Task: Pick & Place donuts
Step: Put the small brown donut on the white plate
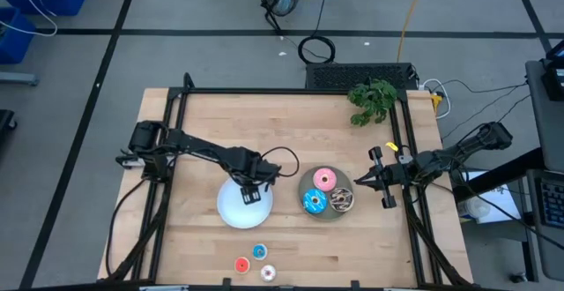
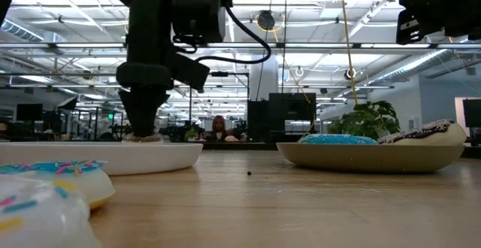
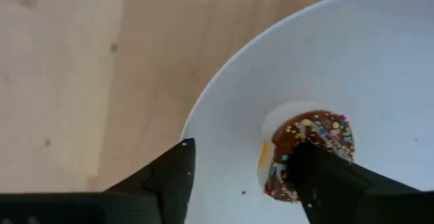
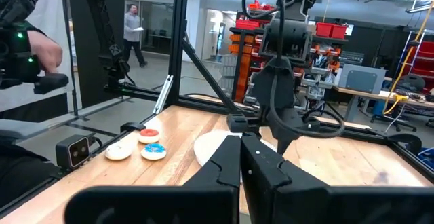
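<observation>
A tiny brown donut with coloured sprinkles [image 3: 313, 130] lies flat on the white plate [image 3: 380, 61], left of the table's middle. My left gripper [image 3: 241, 176] points straight down over that plate [image 1: 238, 210] and is open. One finger [image 3: 325, 183] stands right at the donut's edge and hides part of it. The other stands over bare plate. My right gripper [image 1: 359, 183] hangs shut at the right, beside the grey plate [image 1: 328, 217]. That plate holds the pink [image 1: 323, 180], blue-sprinkled [image 1: 315, 202] and dark brown-sprinkled [image 1: 342, 199] donuts. My left gripper's one finger [image 3: 325, 183] stands against the near edge of the tiny brown donut [image 3: 298, 149] and covers it there. I cannot tell whether the finger touches it. The donut lies flat on the white plate, and part of it is between the fingers.
Three tiny donuts lie on the wood near the front edge: blue [image 1: 259, 252], red-orange [image 1: 241, 264] and whitish [image 1: 268, 273]. A green plant [image 1: 372, 101] sits at the far right. A black frame [image 1: 291, 91] runs around the table.
</observation>
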Controlling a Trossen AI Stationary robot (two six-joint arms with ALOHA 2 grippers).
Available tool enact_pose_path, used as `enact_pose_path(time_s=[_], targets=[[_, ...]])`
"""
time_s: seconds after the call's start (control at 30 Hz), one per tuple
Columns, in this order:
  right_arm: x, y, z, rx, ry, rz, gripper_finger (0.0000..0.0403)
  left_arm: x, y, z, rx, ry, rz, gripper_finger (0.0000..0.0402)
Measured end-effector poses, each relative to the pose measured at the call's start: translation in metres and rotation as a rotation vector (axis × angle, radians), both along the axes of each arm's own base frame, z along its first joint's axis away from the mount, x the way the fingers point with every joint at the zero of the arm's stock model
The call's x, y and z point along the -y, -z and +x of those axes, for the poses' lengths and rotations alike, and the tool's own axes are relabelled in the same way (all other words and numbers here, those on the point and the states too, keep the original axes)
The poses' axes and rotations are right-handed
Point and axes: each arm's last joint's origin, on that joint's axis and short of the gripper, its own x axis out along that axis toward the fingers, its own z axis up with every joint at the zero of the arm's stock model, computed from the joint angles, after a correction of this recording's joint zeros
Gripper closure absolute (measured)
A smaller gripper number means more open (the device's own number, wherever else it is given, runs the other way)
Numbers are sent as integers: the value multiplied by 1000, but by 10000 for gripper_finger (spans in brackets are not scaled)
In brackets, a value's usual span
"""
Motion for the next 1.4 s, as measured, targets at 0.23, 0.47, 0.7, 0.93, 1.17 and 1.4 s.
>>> enact_pose_path(time_s=[0.23,0.47,0.7,0.93,1.17,1.4], targets=[[0,0,0,-1,0,2,403,7,-10,6,30,54,-3,136],[0,0,0,0,0,0,403,7,-10,3,2,38,46,138],[0,0,0,1,0,-2,403,18,-11,1,-10,99,-16,221],[0,0,0,1,0,-4,403,29,-11,-1,-14,205,-72,378],[0,0,0,1,1,-5,403,27,-11,2,24,126,7,310],[0,0,0,-1,0,1,403,32,-11,3,39,149,-9,99]])
